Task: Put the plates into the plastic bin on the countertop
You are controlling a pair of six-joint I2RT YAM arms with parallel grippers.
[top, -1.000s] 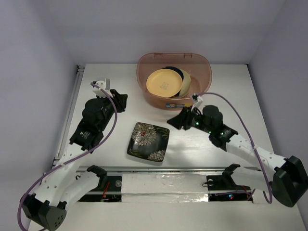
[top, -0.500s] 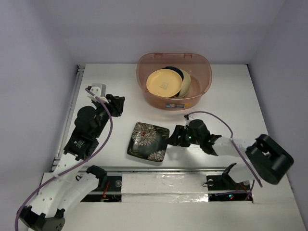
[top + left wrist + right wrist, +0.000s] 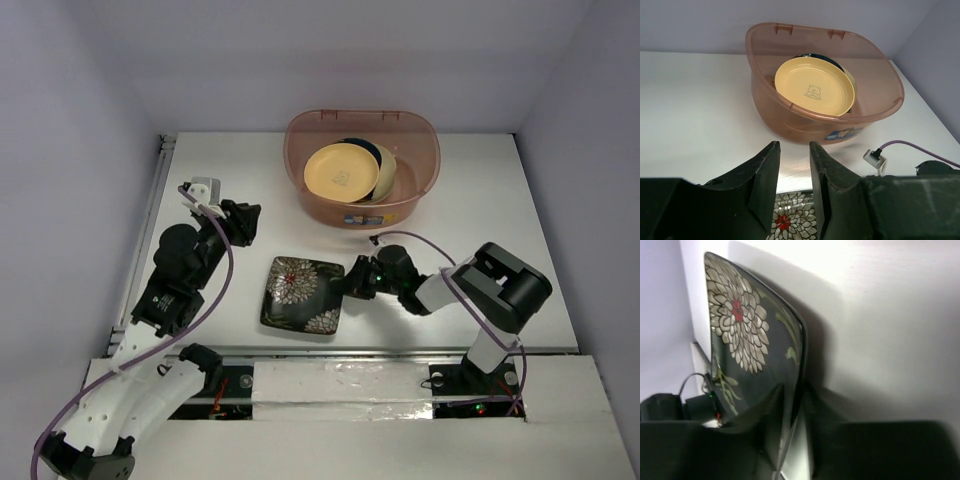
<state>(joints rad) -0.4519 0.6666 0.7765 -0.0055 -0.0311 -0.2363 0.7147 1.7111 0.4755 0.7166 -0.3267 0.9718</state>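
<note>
A square black floral plate [image 3: 300, 293] [image 3: 740, 325] lies on the white countertop [image 3: 480, 220], in front of the plastic bin [image 3: 430, 140] [image 3: 880, 60]. My right gripper [image 3: 350, 283] [image 3: 792, 390] is shut on this plate's right rim, one finger above it and one below. Inside the bin a round yellow-orange plate [image 3: 342, 172] [image 3: 814, 90] leans on a dark blue plate [image 3: 366, 148] and a cream one [image 3: 389, 170]. My left gripper [image 3: 245, 218] [image 3: 794, 147] hangs open and empty left of the floral plate [image 3: 790, 220], facing the bin.
A metal rail [image 3: 150, 220] runs along the countertop's left edge. White walls close in the back and both sides. A purple cable and white connector [image 3: 874, 159] loop over the right arm. A taped strip runs along the near edge between the arm bases.
My right gripper moved left and down to the floral plate's right edge and closed on it; the plate slid slightly left. The left arm barely moved.
</note>
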